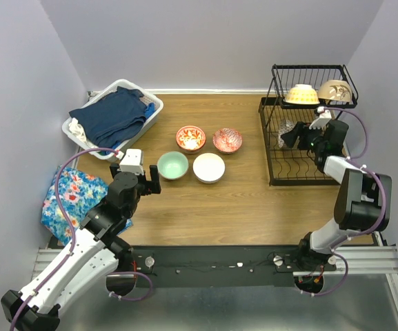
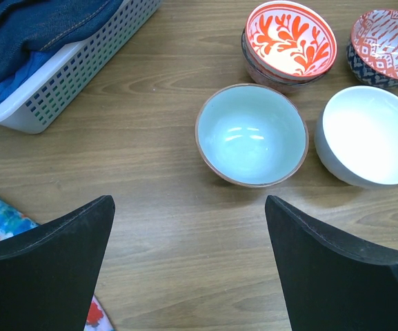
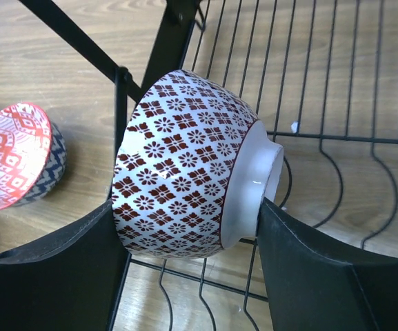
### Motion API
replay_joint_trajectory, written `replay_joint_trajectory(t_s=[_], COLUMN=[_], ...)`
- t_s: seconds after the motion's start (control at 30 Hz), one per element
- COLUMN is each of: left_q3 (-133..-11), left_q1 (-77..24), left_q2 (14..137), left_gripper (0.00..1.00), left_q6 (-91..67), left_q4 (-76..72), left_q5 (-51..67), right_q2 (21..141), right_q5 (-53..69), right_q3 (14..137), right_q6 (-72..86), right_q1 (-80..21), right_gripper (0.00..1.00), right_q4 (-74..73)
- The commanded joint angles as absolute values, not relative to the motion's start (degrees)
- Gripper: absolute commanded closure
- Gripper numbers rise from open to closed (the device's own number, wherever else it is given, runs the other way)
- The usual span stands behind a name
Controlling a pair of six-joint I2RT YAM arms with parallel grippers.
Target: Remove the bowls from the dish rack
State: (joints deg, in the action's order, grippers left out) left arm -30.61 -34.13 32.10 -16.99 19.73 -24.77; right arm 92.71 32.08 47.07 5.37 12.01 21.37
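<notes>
My right gripper [image 1: 296, 136] is shut on a white bowl with dark red flower pattern [image 3: 185, 165]. It holds the bowl on its side, rim and foot between the fingers, inside the lower tier of the black wire dish rack [image 1: 302, 183]. A cream-yellow bowl [image 1: 301, 94] and a beige bowl [image 1: 335, 90] sit upside down on the upper tier. On the table stand a red-orange floral bowl [image 1: 190, 137], a red patterned bowl [image 1: 227, 140], a mint green bowl [image 1: 172, 165] and a white bowl [image 1: 208, 167]. My left gripper [image 1: 152, 178] is open and empty just left of the mint bowl [image 2: 252, 134].
A white laundry basket [image 1: 154, 103] with dark blue clothes stands at the back left. A blue floral cloth [image 1: 74, 196] lies at the table's left edge beside my left arm. The rack's black corner post [image 3: 119, 103] is close beside the held bowl.
</notes>
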Motion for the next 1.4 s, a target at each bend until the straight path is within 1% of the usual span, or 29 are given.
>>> replay_joint_trajectory(t_s=[0.0, 0.23, 0.47, 0.6, 0.73, 0.93, 1.1, 1.3, 1.37], left_q3=[-30.59, -30.59, -29.97, -31.20, -34.26, -39.71, -44.03, -51.06, -53.25], left_q1=[-33.84, -33.84, -33.84, -33.84, -33.84, -34.01, -34.54, -37.43, -38.32], left_q2=[31.46, 31.55, 32.60, 36.29, 42.87, 52.27, 59.93, 70.74, 74.43], left_gripper=[0.01, 0.01, 0.01, 0.01, 0.01, 0.01, 0.01, 0.01, 0.01], left_q6=[-16.44, -16.79, -17.93, -20.64, -23.29, -26.98, -33.21, -38.40, -39.72], left_q4=[18.28, 18.19, 15.39, 11.61, 7.92, 1.69, -4.30, -9.66, -11.51], left_q5=[-23.82, -23.64, -19.87, -15.05, -10.83, -4.67, 1.30, 4.48, 5.01], right_q2=[87.81, 84.21, 78.58, 73.58, 69.10, 64.52, 61.71, 60.21, 59.77], right_q5=[27.43, 20.40, 14.42, 14.15, 13.10, 18.36, 24.07, 34.00, 37.08], right_q3=[45.27, 42.55, 37.63, 37.44, 37.62, 35.51, 34.89, 34.46, 33.40], right_q6=[4.57, 10.36, 23.53, 27.77, 31.28, 39.10, 43.68, 47.80, 51.04], right_q1=[11.60, 11.60, 11.60, 11.69, 11.60, 10.38, 6.25, 2.47, 1.24], right_gripper=[0.67, 0.68, 0.69, 0.68, 0.69, 0.69, 0.69, 0.69, 0.69], right_q4=[22.06, 20.48, 21.09, 19.69, 16.18, 17.40, 19.86, 23.37, 27.23])
